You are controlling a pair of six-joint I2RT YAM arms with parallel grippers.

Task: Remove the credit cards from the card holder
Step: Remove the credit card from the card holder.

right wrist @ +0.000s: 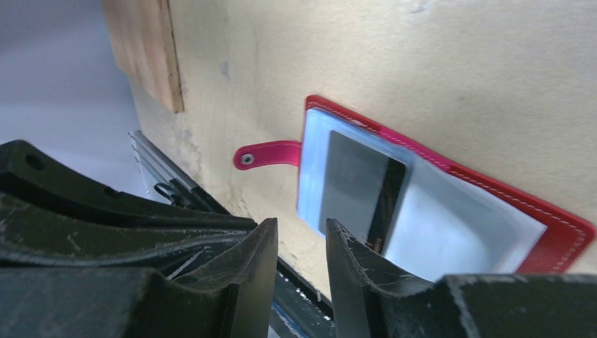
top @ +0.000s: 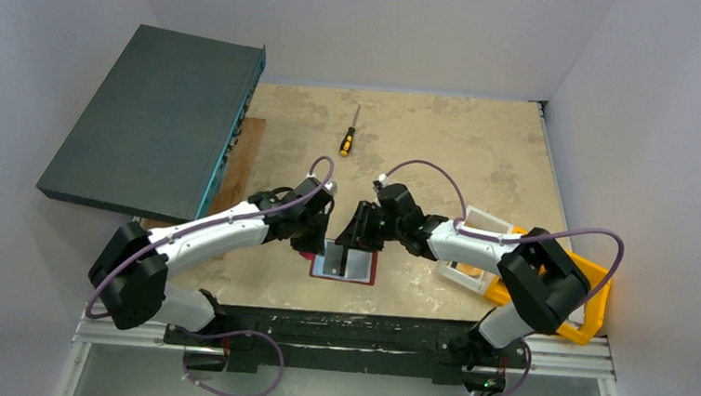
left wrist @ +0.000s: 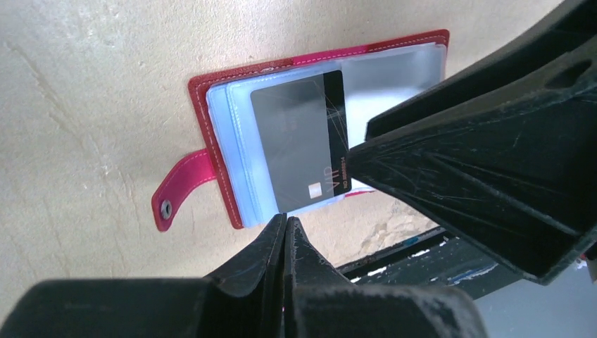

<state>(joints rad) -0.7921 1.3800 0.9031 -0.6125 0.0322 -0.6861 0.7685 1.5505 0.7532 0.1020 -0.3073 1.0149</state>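
The dark red card holder [top: 367, 276] lies open and flat near the table's front edge, its tab [left wrist: 169, 204] pointing left. A grey-silver credit card [left wrist: 299, 148] with a dark stripe lies in its clear sleeves, also in the right wrist view [right wrist: 359, 190] and from above [top: 342, 261]. No tan-gold card shows. My left gripper [top: 311, 239] is shut and empty, its tips [left wrist: 285, 220] just off the holder's [left wrist: 267, 65] near edge by the card's end. My right gripper [top: 358, 238] is open with a narrow gap [right wrist: 301, 229], low over the holder [right wrist: 556, 243], holding nothing.
A yellow-handled screwdriver [top: 349, 138] lies at the back middle. A dark grey box [top: 156, 119] and a wooden board [top: 237, 167] are at the left. A white bin [top: 474, 249] and an orange bin [top: 591, 299] stand at the right. The two grippers nearly touch.
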